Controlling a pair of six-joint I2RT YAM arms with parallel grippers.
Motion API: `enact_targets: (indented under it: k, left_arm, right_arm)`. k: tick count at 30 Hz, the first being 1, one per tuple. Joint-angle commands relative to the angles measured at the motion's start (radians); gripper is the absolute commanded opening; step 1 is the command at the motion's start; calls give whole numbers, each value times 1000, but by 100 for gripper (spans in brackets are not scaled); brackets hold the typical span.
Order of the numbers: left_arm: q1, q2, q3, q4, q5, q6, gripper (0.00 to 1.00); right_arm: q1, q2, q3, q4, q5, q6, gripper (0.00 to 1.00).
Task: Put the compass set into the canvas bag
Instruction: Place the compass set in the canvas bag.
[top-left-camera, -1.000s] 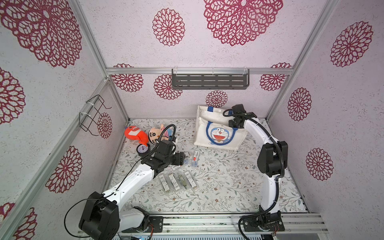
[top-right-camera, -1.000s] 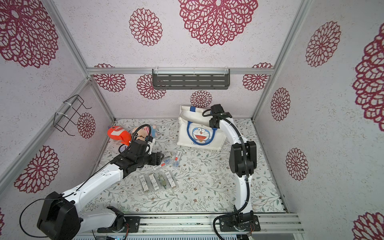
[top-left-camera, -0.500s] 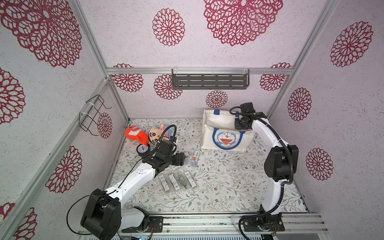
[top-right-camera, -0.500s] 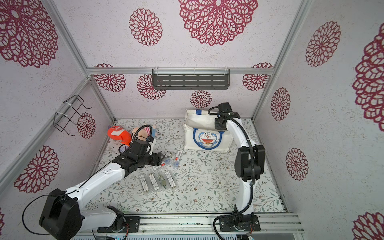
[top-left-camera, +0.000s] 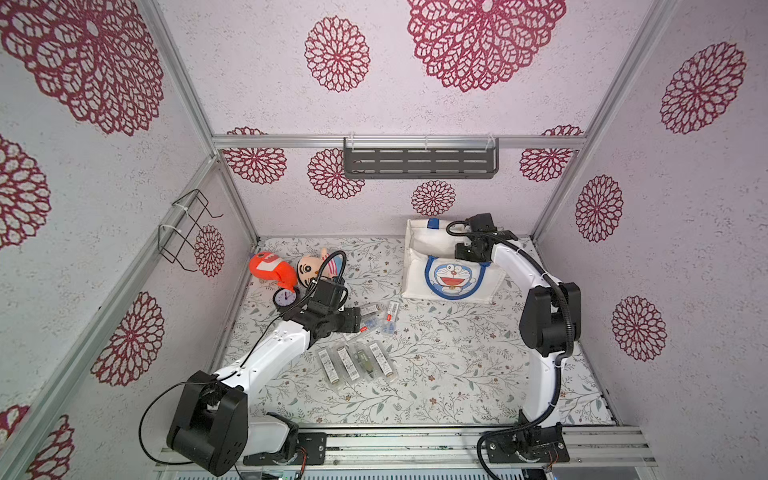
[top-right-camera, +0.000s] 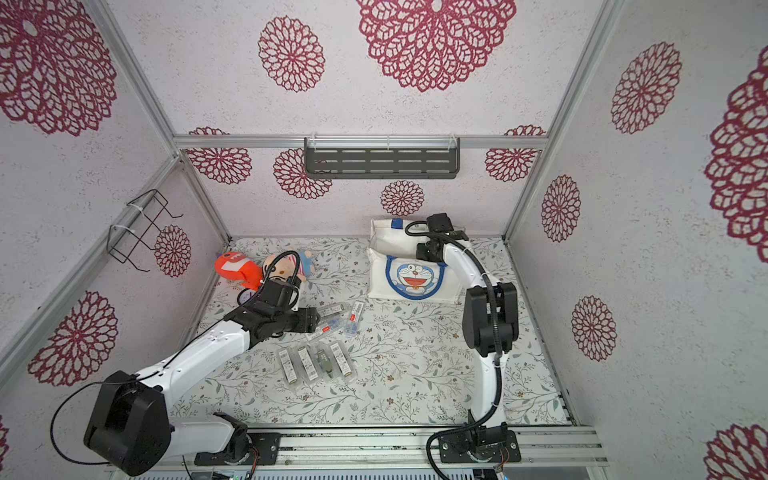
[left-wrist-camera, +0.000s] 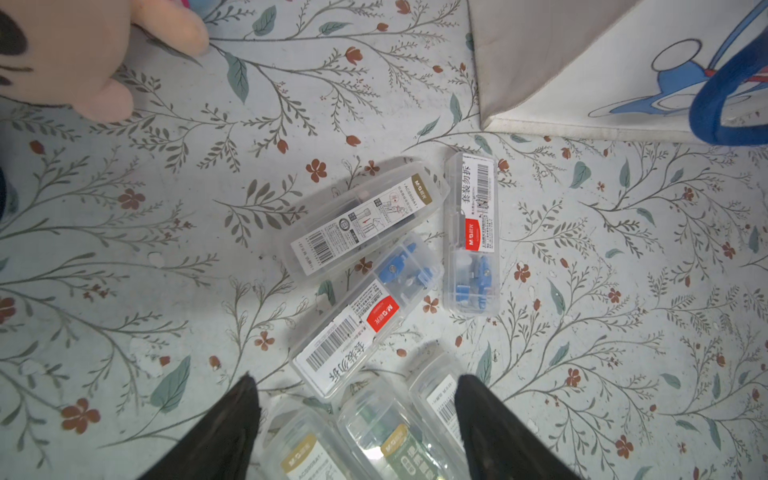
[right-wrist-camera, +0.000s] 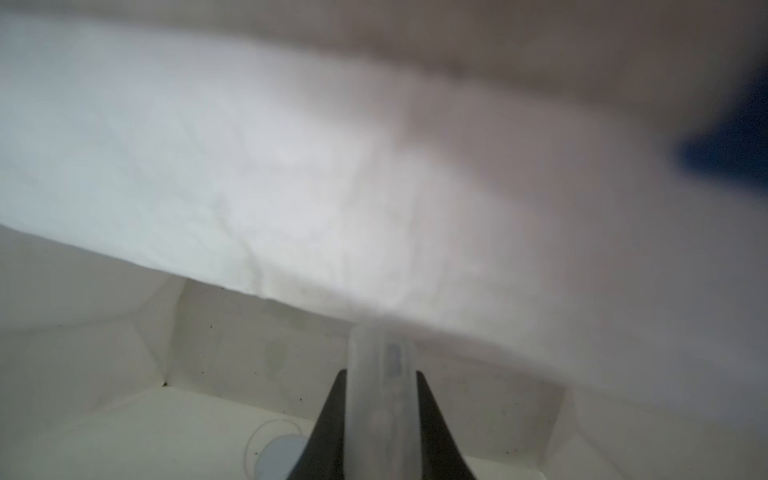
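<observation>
Currently: cream-white boxy canvas bag (top-left-camera: 417, 272) with blue strap handles and a blue-and-white cartoon cat face stands upright near the far edge of the flower-printed worktop (top-left-camera: 457, 374), right of centre, mouth open upward. Right hand (right-wrist-camera: 380, 372) reaches down inside it, black fingers pinching a clear plastic compass-set case (right-wrist-camera: 380, 411) from both sides; the case's end points toward the bag's pale inner floor. Contact with that floor: cannot tell, the wrist view is blurred. Left hand (left-wrist-camera: 355, 376) hangs over the worktop left of centre, fingers spread, nothing between them. Just beyond its fingertips three loose clear cases lie: a beige-labelled case (left-wrist-camera: 365, 216), a red-labelled case with blue compass parts (left-wrist-camera: 365, 316) touching it, and a second red-labelled case (left-wrist-camera: 471, 232) just beside those, nearest the bag. A row of four clear cases (top-left-camera: 355, 365) lies side by side toward the front edge. Orange plush toy (top-left-camera: 270, 268), pink-faced doll (top-left-camera: 309, 270) and small round black-rimmed clock (top-left-camera: 286, 297) sit together near the far left corner.
</observation>
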Motion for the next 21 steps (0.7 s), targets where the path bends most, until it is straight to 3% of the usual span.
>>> enact_targets:
  k: [1, 8, 15, 21]
  left_arm:
    - [12, 36, 40, -29, -1, 33, 79]
    - [46, 90, 67, -17, 34, 86, 80]
    - [94, 145, 122, -58, 88, 187, 81]
    - [104, 228, 207, -111, 134, 300, 81]
  right_arm:
    - [0, -15, -7, 24, 18, 12, 5]
    - [-1, -15, -18, 12, 87, -9, 35]
    - [0, -50, -23, 9, 111, -14, 50]
    - [1, -127, -29, 18, 89, -12, 57]
